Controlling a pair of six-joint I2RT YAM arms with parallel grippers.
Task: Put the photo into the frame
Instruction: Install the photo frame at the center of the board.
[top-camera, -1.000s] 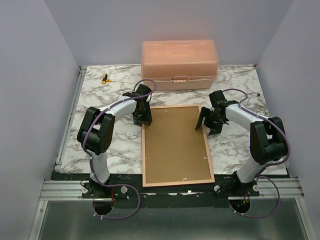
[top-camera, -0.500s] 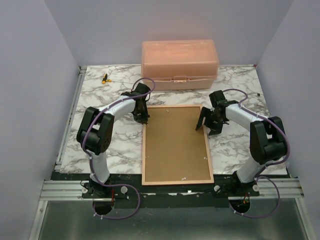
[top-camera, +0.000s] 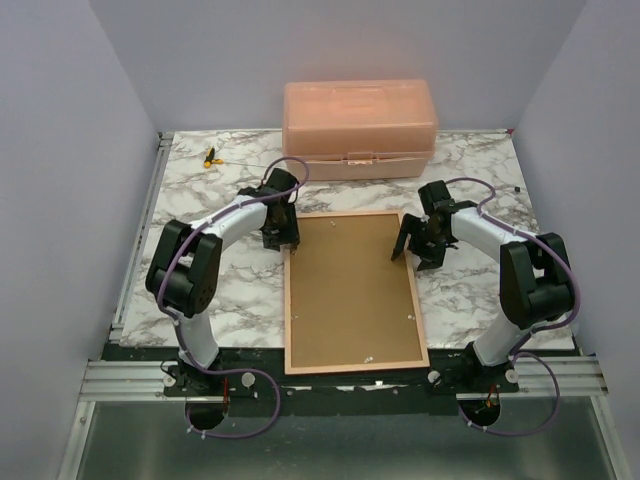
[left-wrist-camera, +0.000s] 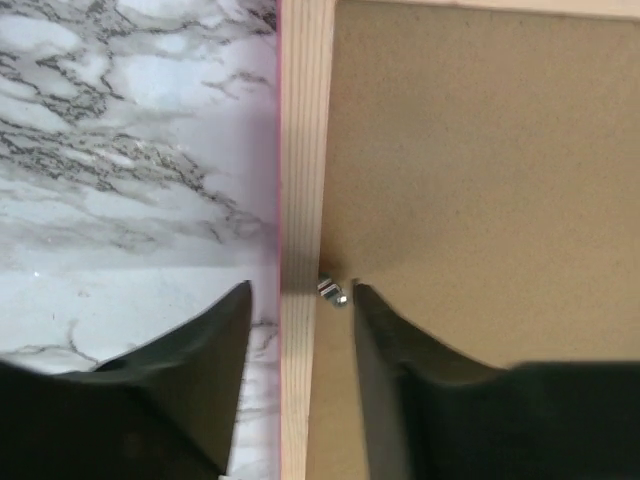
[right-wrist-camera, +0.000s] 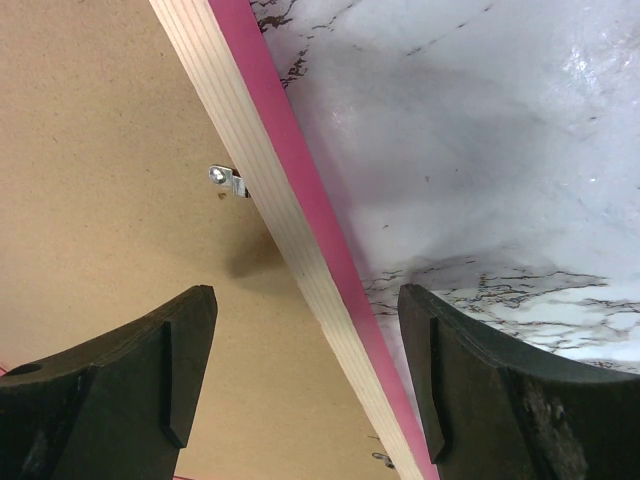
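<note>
The frame (top-camera: 355, 366) lies face down in the middle of the table, with a brown backing board (top-camera: 350, 290) filling it. The photo is hidden. My left gripper (top-camera: 283, 238) is at the frame's far left corner. In the left wrist view the left gripper (left-wrist-camera: 302, 288) is narrowly open, its jaws astride the wooden border (left-wrist-camera: 305, 150) and a small metal clip (left-wrist-camera: 333, 292) without touching them. My right gripper (top-camera: 412, 250) is at the far right edge. It (right-wrist-camera: 305, 292) stands wide open above the pink-edged border (right-wrist-camera: 245, 130), near another clip (right-wrist-camera: 225, 178).
A salmon-pink lidded box (top-camera: 358, 128) stands behind the frame at the back of the marble table (top-camera: 470, 300). A small yellow and black object (top-camera: 210, 156) lies at the back left. Lilac walls close in both sides.
The left arm has shifted a little to the left at the frame's far left corner, its elbow swinging outward. The right arm and the frame have not moved.
</note>
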